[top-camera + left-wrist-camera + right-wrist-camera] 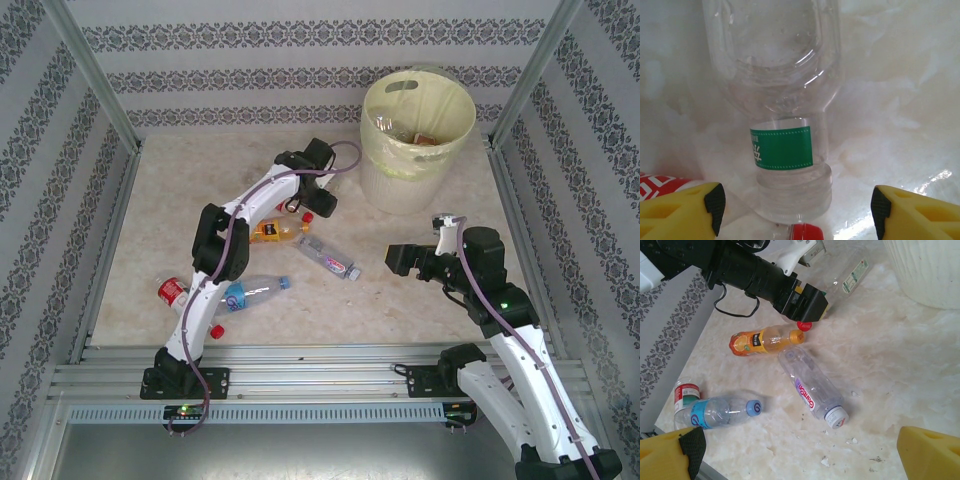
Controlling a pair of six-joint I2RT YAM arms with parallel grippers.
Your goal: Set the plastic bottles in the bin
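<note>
Standing upper right in the top view, the round pale-yellow bin (400, 190) holds a glossy liner; clear plastic bottles (328, 258) lie mid-frame on the marbled table (440, 330).

Left wrist view: the left gripper (795, 202) has its yellow fingers (715, 205) apart, flanking a transparent green-banded bottle (782, 100) at centre.

Right wrist view: the right gripper (799, 445) is spread wide at the lower corners, with a smooth orange bottle (762, 341) at centre-left.

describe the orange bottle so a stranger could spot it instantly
Start at the pale-yellow bin at the back right of the table, then look left and nearer. The orange bottle lies among clear ones, the only one with an orange body and cap.
</note>
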